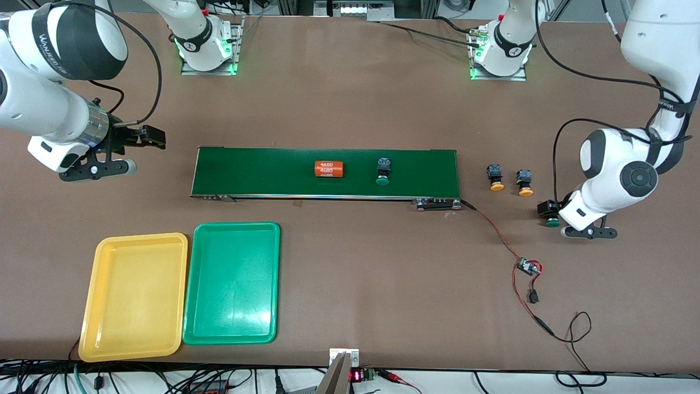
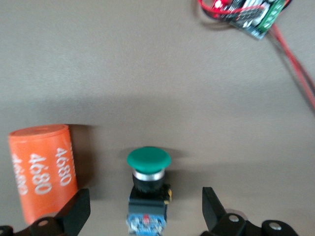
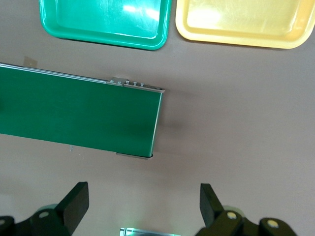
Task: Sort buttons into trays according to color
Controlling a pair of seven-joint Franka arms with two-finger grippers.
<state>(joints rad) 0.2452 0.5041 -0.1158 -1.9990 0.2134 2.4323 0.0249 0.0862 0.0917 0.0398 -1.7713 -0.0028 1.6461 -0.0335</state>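
The belt [image 1: 325,172] crosses the table's [image 1: 350,273] middle, carrying an orange cylinder [image 1: 329,168] and a green button [image 1: 383,171]. Yellow tray [image 1: 134,295] and green tray [image 1: 232,283] sit side by side at the front edge, toward the right arm's end. Two orange buttons [image 1: 496,177] [image 1: 525,182] lie off the belt's end toward the left arm. Left gripper [image 2: 146,209], jaws open, straddles another green button [image 2: 148,181] without touching it. Right gripper [image 3: 143,204] hangs open off the belt's other end.

bright even overhead light; glare on green tray [image 1: 231,284]; soft shadows.
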